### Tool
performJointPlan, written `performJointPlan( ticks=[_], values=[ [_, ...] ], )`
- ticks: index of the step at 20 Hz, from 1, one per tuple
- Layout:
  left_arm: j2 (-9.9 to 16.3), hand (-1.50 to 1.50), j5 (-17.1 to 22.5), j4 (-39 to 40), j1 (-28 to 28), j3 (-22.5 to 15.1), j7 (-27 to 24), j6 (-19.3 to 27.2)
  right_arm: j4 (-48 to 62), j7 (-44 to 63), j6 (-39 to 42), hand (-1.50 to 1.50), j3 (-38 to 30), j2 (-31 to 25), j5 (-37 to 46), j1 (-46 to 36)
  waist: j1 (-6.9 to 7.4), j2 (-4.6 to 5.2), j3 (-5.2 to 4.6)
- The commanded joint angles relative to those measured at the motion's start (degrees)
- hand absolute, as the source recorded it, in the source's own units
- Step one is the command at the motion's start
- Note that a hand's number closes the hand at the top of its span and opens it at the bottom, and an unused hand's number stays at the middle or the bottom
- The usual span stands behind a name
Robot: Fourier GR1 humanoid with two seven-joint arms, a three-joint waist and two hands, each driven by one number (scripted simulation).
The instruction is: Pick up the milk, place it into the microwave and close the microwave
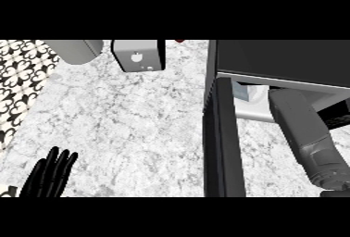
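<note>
A: What does the desk [130, 125] look like?

B: Pale marbled stone, grey veins on white, running from the near edge to the far edge. Along the left side there is a strip with a black and white ornamental pattern [21, 78].

A: What stands at the far end?

B: 2 things. A grey rounded object [75, 49] sits at the far left, cut by the frame. Just right of it is a dark box with a light grey face [139, 55] carrying a small emblem. A small red spot [180, 40] shows beside that box at the far edge; I cannot tell what it is.

A: And the microwave?

B: The microwave [280, 58] fills the far right as a dark body. Its door [222, 139] is swung open and seen edge-on, a tall dark slab reaching toward the near edge.

A: Where is the milk?

B: A pale carton with a bluish side, which looks like the milk [245, 92], sits inside the cavity just behind the door, on the light floor of the opening.

A: And the arms?

B: The right forearm [301, 129] reaches into the opening; the right robot hand is hidden, so I cannot tell its state. The left robot hand [48, 173] rests at the near left, released, fingers straight and pointing up.
</note>
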Motion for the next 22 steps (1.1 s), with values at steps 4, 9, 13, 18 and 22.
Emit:
performJointPlan(
  ticks=[4,9,13,18,22],
  values=[
    [-2.5,-1.50,-2.9,1.7,-0.8,-3.7,-0.2,1.7,5.4,-5.5,6.5,-1.50,-2.5,-1.4,-1.9,-1.2,-1.98,-0.45,-0.04],
    [-2.5,-1.50,-3.3,0.9,0.4,-4.2,0.3,2.1,8.0,-9.9,6.1,-1.50,-3.7,-0.2,-2.4,-0.1,-2.59,-1.06,-0.10],
    [-3.1,-1.50,-5.9,1.6,-2.3,-6.0,2.6,3.1,9.7,-11.7,8.3,-1.50,-5.2,-0.1,-3.7,0.8,-4.05,-1.38,-0.12],
    [-3.3,-1.50,-4.3,6.0,-5.8,-5.5,2.9,2.0,10.6,-16.5,12.9,-1.50,-5.4,2.3,-4.1,2.4,-4.77,-1.45,-0.16],
    [-3.8,-1.50,-5.6,6.7,-5.9,-7.9,4.4,2.3,11.1,-16.6,19.9,-1.50,-6.1,0.0,-5.1,3.3,-5.92,-2.21,-0.24]
  ],
)
